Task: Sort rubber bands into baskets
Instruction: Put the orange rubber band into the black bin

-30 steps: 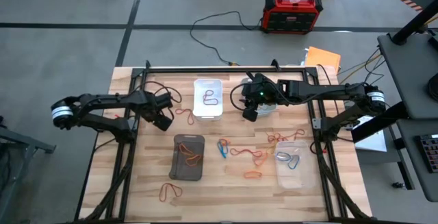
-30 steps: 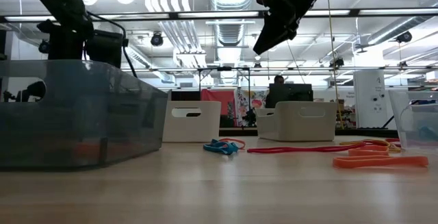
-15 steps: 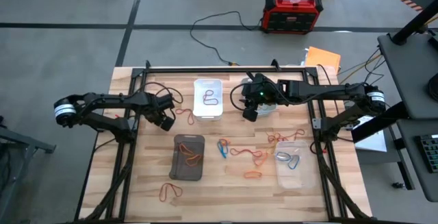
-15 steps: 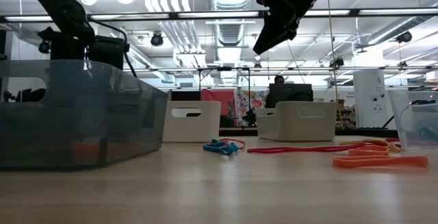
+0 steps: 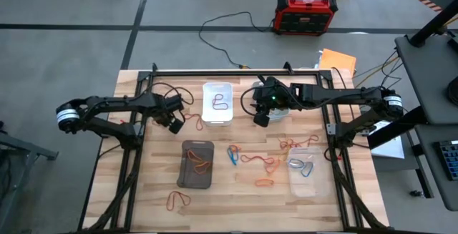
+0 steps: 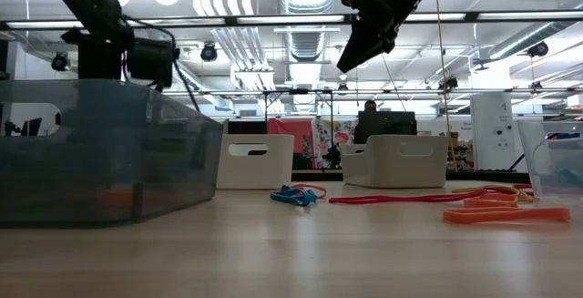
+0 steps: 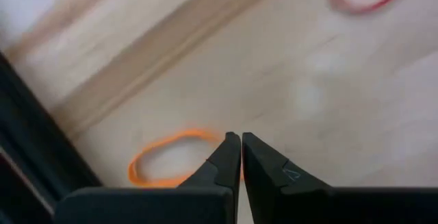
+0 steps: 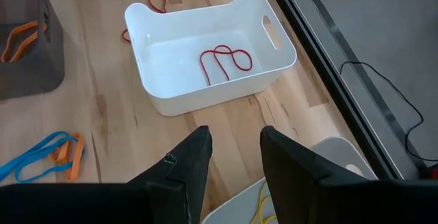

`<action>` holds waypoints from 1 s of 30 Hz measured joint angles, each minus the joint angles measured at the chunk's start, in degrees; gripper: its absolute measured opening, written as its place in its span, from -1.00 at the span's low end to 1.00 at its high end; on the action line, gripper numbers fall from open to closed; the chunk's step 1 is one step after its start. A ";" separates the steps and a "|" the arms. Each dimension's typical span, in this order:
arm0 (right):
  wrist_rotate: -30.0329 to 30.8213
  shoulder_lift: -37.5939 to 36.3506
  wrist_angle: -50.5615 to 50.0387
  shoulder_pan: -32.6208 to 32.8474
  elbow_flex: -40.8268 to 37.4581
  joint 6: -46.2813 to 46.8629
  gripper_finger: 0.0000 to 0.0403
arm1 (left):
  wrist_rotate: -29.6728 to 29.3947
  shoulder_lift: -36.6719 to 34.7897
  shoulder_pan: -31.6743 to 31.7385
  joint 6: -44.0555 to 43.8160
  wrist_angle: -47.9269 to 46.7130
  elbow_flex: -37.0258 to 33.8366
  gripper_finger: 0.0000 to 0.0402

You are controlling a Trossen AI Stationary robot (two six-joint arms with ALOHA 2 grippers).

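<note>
The left gripper [image 5: 174,124] was in the left middle of the high view, up off the table. Its fingers [image 7: 229,157] were pinched together with nothing clearly between them. An orange band [image 7: 169,157] lay on the wood right under the tips. If the claw went down still closed, it would likely just push the band away.

The right gripper [image 5: 262,115] hung in the upper middle, above the light grey basket [image 8: 342,154]. Its fingers [image 8: 190,157] were apart and held nothing.

The white basket [image 5: 218,104], near the top middle, had a red band [image 8: 224,59] inside. The dark basket [image 5: 197,164], lower down, had an orange band. The clear basket [image 5: 308,171], at the lower right, had a blue one. More rubber bands [image 5: 252,161] lay loose on the table between the baskets.
</note>
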 joint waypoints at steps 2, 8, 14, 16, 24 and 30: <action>0.00 0.00 0.00 0.00 0.00 0.00 -0.40 | 0.13 -0.68 -0.31 0.60 -1.64 1.32 -1.00; 0.00 0.00 -0.15 0.00 -0.02 0.00 -0.39 | 0.77 -1.89 -1.06 -0.53 -7.60 4.06 -1.00; 0.00 0.00 -0.14 0.00 -0.07 0.00 -0.36 | 0.78 -1.71 -1.04 -4.10 -6.18 1.21 -0.99; 0.00 0.00 -0.13 0.00 -0.14 -0.01 -0.37 | 0.78 -1.74 -1.04 -5.03 -4.89 0.05 -0.94; 0.00 0.00 -0.11 0.00 -0.31 -0.13 -0.38 | 0.79 -1.65 -1.04 -5.34 0.05 -3.50 -0.65; 0.00 0.00 -0.04 0.00 -0.37 -0.05 -0.36 | 0.77 -1.65 -1.04 -5.21 1.07 -3.88 -0.56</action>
